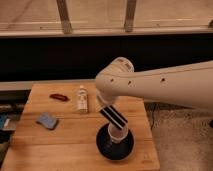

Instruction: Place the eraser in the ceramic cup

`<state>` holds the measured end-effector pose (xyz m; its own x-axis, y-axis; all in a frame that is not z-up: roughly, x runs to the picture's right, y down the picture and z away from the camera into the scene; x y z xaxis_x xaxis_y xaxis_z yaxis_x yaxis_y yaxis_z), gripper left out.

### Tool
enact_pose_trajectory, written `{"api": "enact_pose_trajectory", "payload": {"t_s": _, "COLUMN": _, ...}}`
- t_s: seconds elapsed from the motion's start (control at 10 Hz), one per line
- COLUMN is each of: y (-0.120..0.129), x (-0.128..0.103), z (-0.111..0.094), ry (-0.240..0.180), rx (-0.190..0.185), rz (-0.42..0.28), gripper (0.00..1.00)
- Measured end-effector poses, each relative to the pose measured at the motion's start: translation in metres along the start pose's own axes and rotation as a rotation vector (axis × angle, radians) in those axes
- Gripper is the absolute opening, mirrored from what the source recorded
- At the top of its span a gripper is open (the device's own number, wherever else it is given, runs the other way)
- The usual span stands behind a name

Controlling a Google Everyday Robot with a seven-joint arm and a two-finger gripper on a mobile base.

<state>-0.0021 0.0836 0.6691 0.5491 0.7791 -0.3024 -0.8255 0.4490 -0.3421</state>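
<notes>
Wooden table (pixel 70 142), gripper (pixel 106 109) clamping eraser (pixel 114 117) above ceramic cup (pixel 118 136)

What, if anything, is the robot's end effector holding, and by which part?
The end effector, above the ceramic cup, holds the eraser by its upper end; the striped lower end hangs tilted over the cup's mouth.

Pale grained wood table (pixel 60 145), smooth glossy cream plastic arm (pixel 165 87), matt black saucer (pixel 102 147)
</notes>
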Motion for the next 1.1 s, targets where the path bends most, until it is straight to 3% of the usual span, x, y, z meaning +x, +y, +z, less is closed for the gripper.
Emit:
{"api": "enact_pose_trajectory", "payload": {"t_s": 0.6, "y": 0.000, "x": 0.011, "z": 0.041, "ry": 0.007, "rx": -0.077, "rz": 0.078, "gripper": 0.00}}
{"api": "enact_pose_trajectory", "payload": {"t_s": 1.1, "y": -0.012, "x": -0.003, "z": 0.052, "ry": -0.006, "rx": -0.081, "rz": 0.093, "gripper": 0.00}}
